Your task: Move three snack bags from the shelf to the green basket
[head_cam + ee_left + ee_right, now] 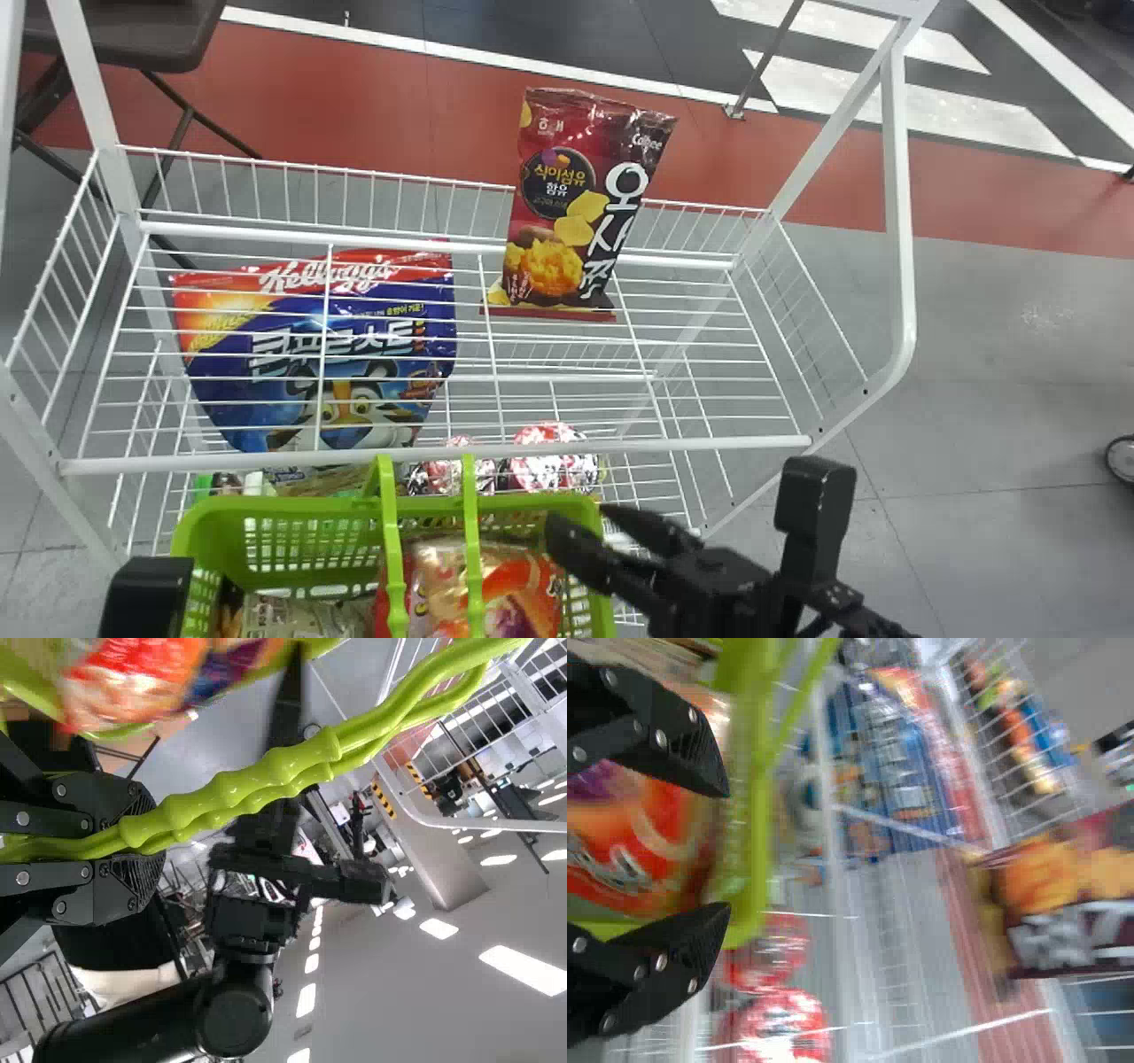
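The left gripper, cut off at the head view's bottom edge, has its fingers clamped on the green basket's handles. Behind these, partly hidden, an orange bag lies in the basket. The right gripper's fingers stand apart by its far right corner. Shelf wires cross a blue bag. The dark red bag stands on the shelf, front facing the robot, long axis upright, top tilted slightly right.
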### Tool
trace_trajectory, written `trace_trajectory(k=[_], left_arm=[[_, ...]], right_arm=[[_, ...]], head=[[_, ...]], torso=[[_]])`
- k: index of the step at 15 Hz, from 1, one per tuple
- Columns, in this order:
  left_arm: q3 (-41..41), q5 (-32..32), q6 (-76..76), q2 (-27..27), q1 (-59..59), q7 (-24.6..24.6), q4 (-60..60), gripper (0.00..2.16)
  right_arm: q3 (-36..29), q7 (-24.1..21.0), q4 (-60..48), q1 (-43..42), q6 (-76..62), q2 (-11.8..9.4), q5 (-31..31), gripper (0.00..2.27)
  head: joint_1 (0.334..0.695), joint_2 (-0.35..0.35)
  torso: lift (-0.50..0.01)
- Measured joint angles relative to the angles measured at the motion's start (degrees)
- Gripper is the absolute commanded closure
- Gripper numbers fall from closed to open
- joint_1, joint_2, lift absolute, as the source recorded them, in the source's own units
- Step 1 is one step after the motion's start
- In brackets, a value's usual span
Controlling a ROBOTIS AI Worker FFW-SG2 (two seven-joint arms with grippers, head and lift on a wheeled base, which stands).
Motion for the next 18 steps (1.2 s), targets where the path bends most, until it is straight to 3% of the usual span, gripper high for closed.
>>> trace_trajectory(k=[3, 6, 11, 18], left_arm=[[-0.17, -0.22, 0.08, 0.00, -0.03, 0.27, -0.12, 1.67], [-0.38, -0.58, 0.32, 0.00, -0.22, 0.63, -0.13, 1.67], [-0.51, -0.80, 0.52, -0.16, -0.27, 0.99, 0.03, 1.67], [-0.76, -0.85, 0.39, 0.23, -0.08, 0.73, -0.05, 1.67]], right_arm=[[1.17, 3.31, 3.33, 1.22, -22.73, 0.00, 0.34, 0.06], [3.87, 2.05, 7.78, 2.49, -46.08, 0.00, 1.99, 0.07], [9.98, -12.45, 5.12, 4.70, -41.86, 0.00, 5.21, 0.07], [11.63, -12.99, 4.27, 5.25, -41.26, 0.00, 6.85, 0.07]], head=[[0.695, -0.350], [0.695, -0.350], [0.695, -0.350], [0.695, -0.350]], torso=[[-0.047], [-0.047], [-0.047], [-0.047]])
